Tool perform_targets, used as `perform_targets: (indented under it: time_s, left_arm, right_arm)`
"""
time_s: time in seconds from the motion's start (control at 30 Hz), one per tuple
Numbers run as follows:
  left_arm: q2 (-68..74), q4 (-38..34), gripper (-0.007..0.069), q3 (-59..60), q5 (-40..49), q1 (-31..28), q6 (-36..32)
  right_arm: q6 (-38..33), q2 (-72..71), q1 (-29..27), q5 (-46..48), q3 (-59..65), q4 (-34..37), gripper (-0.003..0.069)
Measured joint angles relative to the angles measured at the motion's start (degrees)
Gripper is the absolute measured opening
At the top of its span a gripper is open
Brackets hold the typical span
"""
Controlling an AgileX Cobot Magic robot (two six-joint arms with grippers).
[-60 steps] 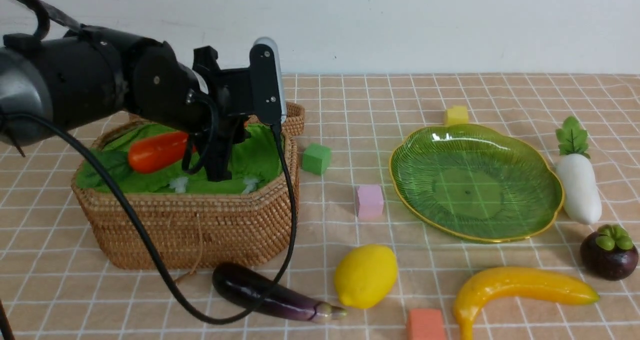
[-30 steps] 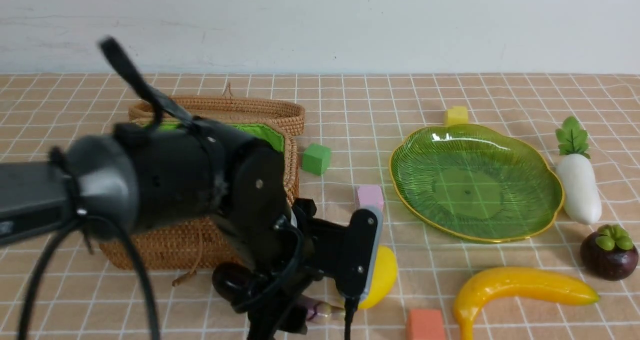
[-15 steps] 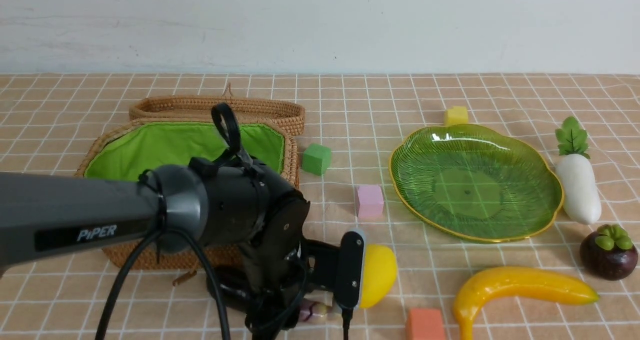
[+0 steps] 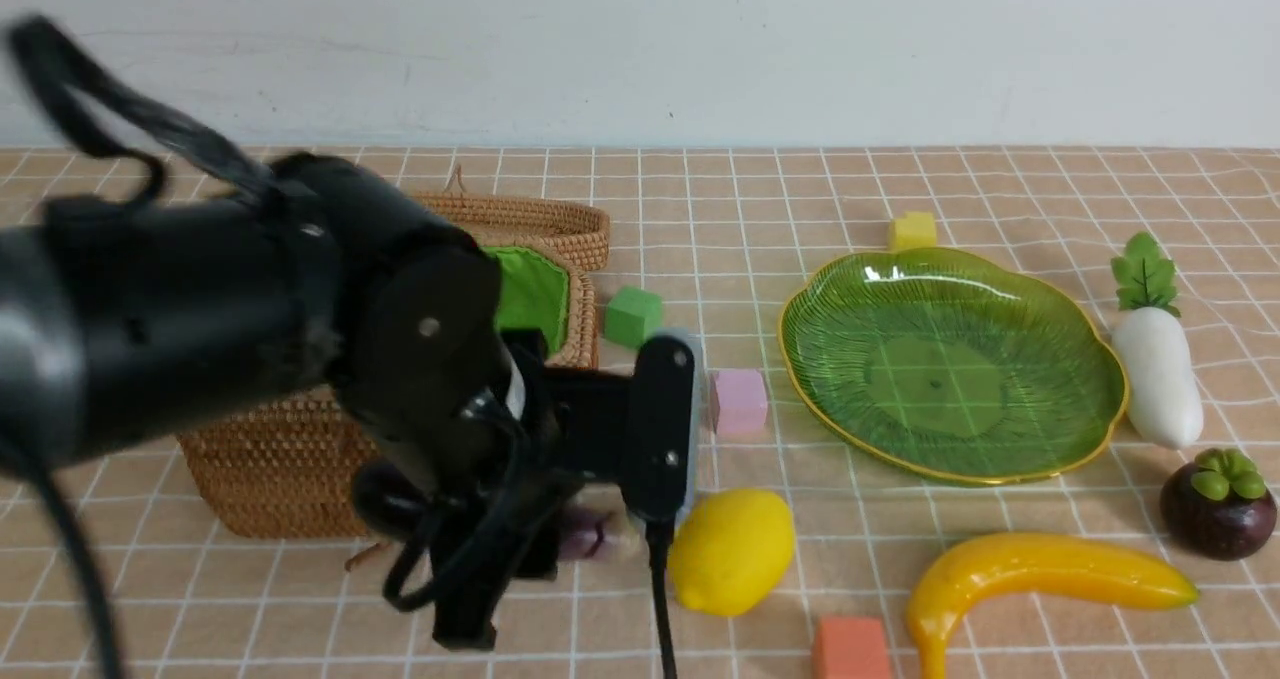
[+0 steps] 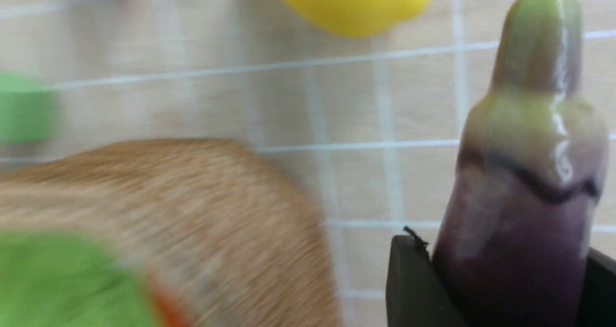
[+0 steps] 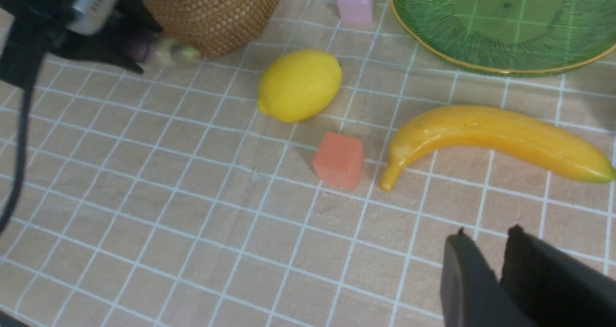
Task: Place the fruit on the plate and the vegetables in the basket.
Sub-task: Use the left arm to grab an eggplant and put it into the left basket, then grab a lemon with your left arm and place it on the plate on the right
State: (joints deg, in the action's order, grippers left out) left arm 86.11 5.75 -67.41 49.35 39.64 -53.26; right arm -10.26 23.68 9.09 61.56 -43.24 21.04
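showing only at left wrist: eggplant [image 5: 522, 211] clamped

Glossy plastic eggplant [image 5: 524, 211], rough woven wicker basket [image 4: 300, 469], ribbed glass plate [image 4: 1000, 289].

Basket [image 4: 300, 489] at 9 o'clock, plate [image 4: 1090, 429] at 3; lemon [image 4: 732, 551] between, at 6; banana [image 4: 1040, 574] at 5.

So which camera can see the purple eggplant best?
The left wrist view. There the eggplant looms large at the right, green stem end clear, its purple body pinched in the left hand. The front view shows only a purple bit behind the black arm. The right wrist view shows just its small blurry tip beside the basket.
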Motion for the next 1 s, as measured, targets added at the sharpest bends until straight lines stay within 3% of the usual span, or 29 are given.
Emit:
perform_targets:
  time_s: [0.2,0.27,0.37,0.53,0.57,0.6,0.63,0.7,0.77,0.87,1.0]
  left_arm:
    - [-3.21,12.33,0.0316,-4.3,-3.61,-3.68,9.96]
    - [-0.49,17.46,0.0316,-6.65,-6.26,-7.67,14.68]
    - [4.65,20.39,0.0316,-8.04,-10.15,-12.35,18.02]
    - [9.48,21.48,0.0349,-8.47,-13.65,-14.72,20.59]
    - [10.29,22.18,0.0437,-8.47,-14.16,-14.78,21.71]
    - [10.36,22.26,0.0451,-8.47,-14.15,-14.83,21.85]
    - [10.55,22.52,0.0556,-8.5,-14.4,-14.82,23.38]
    - [10.5,22.52,0.0613,-8.56,-14.23,-14.54,25.2]
    - [9.24,19.63,0.0659,-8.57,-11.51,-12.82,30.87]
    - [7.74,13.81,0.0645,-8.62,-7.97,-9.9,34.44]
    - [7.33,-1.78,0.0507,-8.8,-4.37,-1.13,40.97]
  right_arm:
    - [0.0,0.0,0.0,-2.21,0.0,0.0,0.0147]
    - [0.0,0.0,0.0,-2.58,0.0,0.0,0.0147]
    - [0.0,0.0,0.0,-2.58,0.0,0.0,0.0148]
    - [0.0,0.0,0.0,-2.53,0.0,0.0,0.015]
    - [0.0,0.0,0.0,-2.33,0.0,0.0,0.0151]
    - [0.0,0.0,0.0,-2.28,0.0,0.0,0.0151]
    - [0.0,0.0,0.0,-2.28,0.0,0.0,0.0151]
    - [0.0,0.0,0.0,-2.28,0.0,0.0,0.0151]
    - [0.0,0.0,0.0,-2.16,0.0,-0.64,0.0151]
    - [0.19,0.0,0.0,-2.16,0.0,-1.64,0.0156]
    - [0.88,0.0,0.0,-2.11,0.0,-1.76,0.0162]
